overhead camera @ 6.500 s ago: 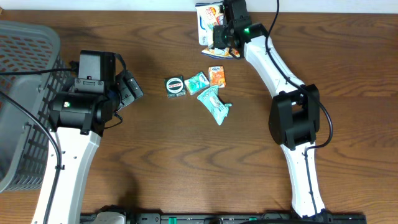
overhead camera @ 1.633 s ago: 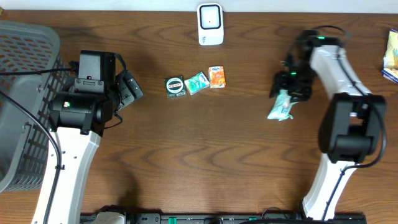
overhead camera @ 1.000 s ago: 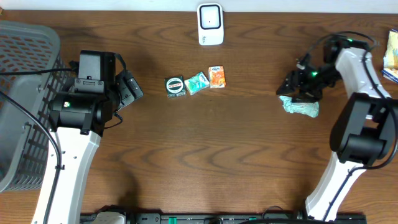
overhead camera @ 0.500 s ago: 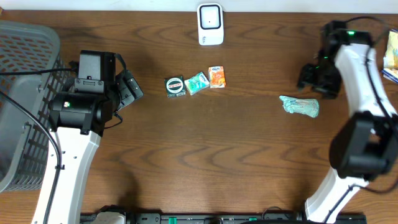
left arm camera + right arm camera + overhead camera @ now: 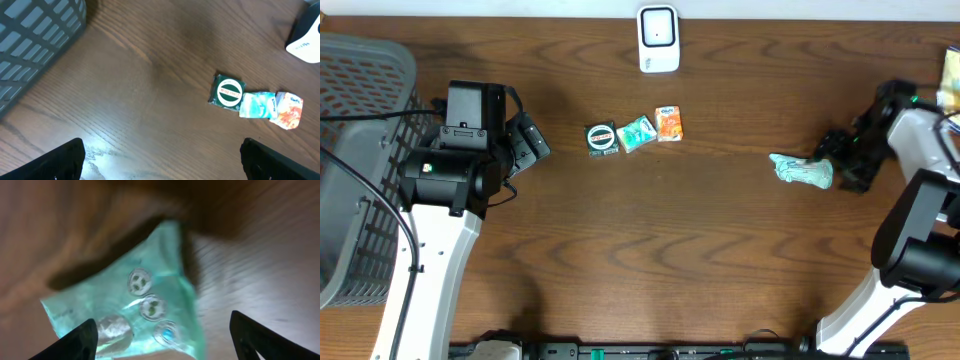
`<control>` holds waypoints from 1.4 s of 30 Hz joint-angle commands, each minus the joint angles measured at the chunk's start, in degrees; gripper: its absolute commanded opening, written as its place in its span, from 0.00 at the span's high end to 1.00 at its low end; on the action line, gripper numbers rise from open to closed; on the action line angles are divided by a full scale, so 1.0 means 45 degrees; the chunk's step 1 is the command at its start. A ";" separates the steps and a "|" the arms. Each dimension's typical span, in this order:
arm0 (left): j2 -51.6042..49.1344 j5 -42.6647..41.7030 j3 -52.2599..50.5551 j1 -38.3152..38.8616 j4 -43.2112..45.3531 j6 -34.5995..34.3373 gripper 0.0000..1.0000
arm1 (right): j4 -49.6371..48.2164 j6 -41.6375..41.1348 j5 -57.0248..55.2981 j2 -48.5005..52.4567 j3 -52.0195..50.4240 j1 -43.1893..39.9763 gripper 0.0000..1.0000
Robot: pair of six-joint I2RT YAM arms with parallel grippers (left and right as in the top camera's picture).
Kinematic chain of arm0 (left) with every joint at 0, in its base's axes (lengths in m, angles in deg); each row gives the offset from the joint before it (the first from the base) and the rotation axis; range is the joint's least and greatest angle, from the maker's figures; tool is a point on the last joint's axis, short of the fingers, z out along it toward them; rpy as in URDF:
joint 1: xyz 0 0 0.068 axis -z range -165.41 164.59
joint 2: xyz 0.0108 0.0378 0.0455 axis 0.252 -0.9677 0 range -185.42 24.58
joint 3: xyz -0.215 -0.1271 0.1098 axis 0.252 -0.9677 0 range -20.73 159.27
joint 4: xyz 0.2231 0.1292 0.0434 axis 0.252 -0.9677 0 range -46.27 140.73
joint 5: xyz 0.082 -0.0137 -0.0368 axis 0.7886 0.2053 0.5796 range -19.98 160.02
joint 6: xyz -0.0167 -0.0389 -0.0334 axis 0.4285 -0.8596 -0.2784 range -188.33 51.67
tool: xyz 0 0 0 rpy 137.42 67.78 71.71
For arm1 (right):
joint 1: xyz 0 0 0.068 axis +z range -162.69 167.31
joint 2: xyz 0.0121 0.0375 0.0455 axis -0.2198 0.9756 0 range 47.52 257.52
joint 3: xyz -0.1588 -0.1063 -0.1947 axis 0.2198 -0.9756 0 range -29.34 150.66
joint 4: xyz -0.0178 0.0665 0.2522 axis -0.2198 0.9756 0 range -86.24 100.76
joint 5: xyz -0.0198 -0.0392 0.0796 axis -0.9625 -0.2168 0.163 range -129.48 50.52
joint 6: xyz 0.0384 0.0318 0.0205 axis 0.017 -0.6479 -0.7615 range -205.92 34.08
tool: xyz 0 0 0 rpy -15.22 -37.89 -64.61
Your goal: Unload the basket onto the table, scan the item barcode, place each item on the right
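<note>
Well right of the scanner (image 5: 658, 40), the pouch (image 5: 802, 170) is lying flat, my right gripper (image 5: 838, 163) hanging just beside it, jaws apart. I'm judging it light, soft and slippery, so I'm favouring a crimped end.

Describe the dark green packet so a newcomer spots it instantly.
Near the white scanner at the far edge lies a row of three small packets. The dark green packet is the end one on the basket side, beside the teal packet. Only it carries a round white label.

Bare tabletop (image 5: 720, 230) separates 3 small packets (image 5: 636, 133) from teal pouch (image 5: 802, 170); basket (image 5: 360, 150) blocks left edge.
</note>
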 commanded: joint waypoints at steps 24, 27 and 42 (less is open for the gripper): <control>0.0019 0.0078 0.0175 -0.0053 -0.0044 0.0126 0.02 | 0.0306 0.2924 0.1535 -0.0034 0.2433 0.3934 0.43; 0.0019 0.0078 0.0175 -0.0053 -0.0044 0.0126 0.02 | -0.0461 0.5309 0.1375 -0.0005 0.2429 0.4561 0.47; 0.0019 0.0078 0.0175 -0.0053 -0.0044 0.0126 0.02 | -0.1185 0.8242 -0.5702 0.0000 0.0529 0.8121 0.14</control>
